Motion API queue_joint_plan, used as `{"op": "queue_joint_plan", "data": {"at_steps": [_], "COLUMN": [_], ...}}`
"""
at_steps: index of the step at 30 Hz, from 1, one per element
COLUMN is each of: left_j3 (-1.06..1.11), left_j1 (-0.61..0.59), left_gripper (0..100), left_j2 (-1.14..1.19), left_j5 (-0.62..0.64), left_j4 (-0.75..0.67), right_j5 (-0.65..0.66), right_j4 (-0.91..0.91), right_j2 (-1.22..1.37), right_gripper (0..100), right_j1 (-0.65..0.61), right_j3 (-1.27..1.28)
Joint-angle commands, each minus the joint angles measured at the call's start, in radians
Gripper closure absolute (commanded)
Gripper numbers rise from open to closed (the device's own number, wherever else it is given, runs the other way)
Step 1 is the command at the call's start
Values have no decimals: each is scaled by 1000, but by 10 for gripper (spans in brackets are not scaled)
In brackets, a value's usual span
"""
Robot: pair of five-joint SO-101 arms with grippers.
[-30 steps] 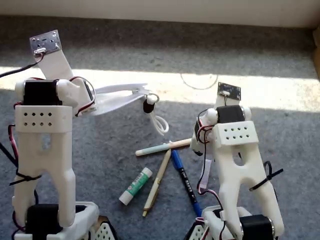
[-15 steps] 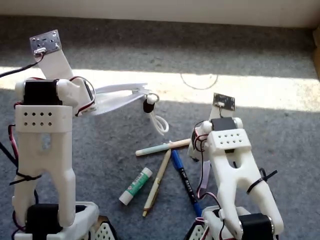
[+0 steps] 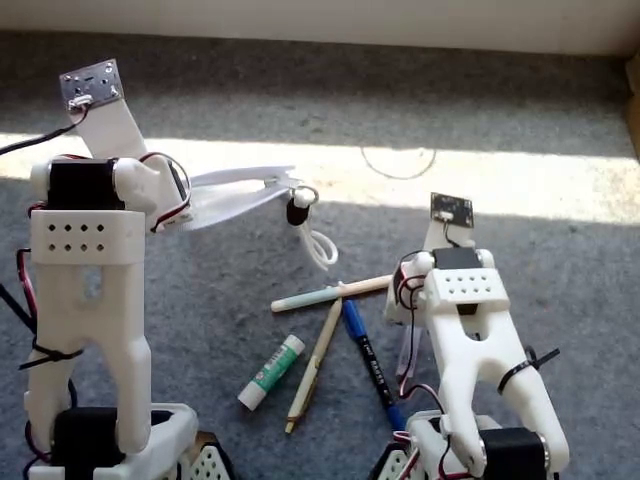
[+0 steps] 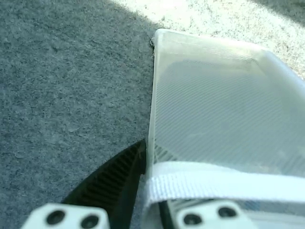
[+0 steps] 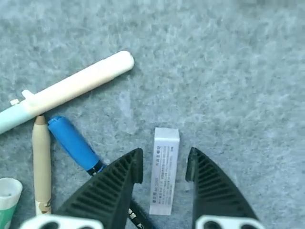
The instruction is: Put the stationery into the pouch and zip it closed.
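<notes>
The right gripper [image 5: 165,153] hangs low over the grey carpet [image 3: 520,120] with its jaws partly open, straddling the white eraser [image 5: 164,171] and gripping nothing. The likeliest slip comes from the blue pen [image 5: 74,143], which lies just beside one jaw: a closing pinch could catch or nudge it, or the small eraser could twist and squirt out of the jaws. The cream pen [image 3: 325,295], beige pen [image 3: 313,365] and glue stick [image 3: 271,372] lie loose toward the near side of the carpet, between the two arm bases. The left gripper [image 4: 145,191] is clamped on the translucent pouch [image 3: 240,195], holding it up over the carpet's left side, well apart from the eraser. Gripped at one edge, the thin pouch may sag and offer a poor mouth, and I cannot tell how far its zip stands open. The short pile should damp sliding. A sunlit band crosses the far part, and a pale wall [image 3: 300,15] meets the far edge.
</notes>
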Motion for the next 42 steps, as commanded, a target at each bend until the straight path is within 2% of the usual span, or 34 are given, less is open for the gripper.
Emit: {"op": "queue_joint_plan", "data": {"at_steps": [1,10,18,42], "left_j3": [4,4,4,4], "left_j1": [-24,-59,-58,-54], "left_gripper": [966,966,966,967], "left_j2": [13,15,15,15], "left_j5": [0,-15,-37,-37], "left_j4": [-15,-15,-15,-15], "right_j5": [20,20,80,83], "right_j4": [-18,-107,-107,-107], "right_j2": [31,211,214,214], "right_gripper": [845,848,850,850], "right_j1": [5,7,12,7], "right_j3": [8,8,8,-79]}}
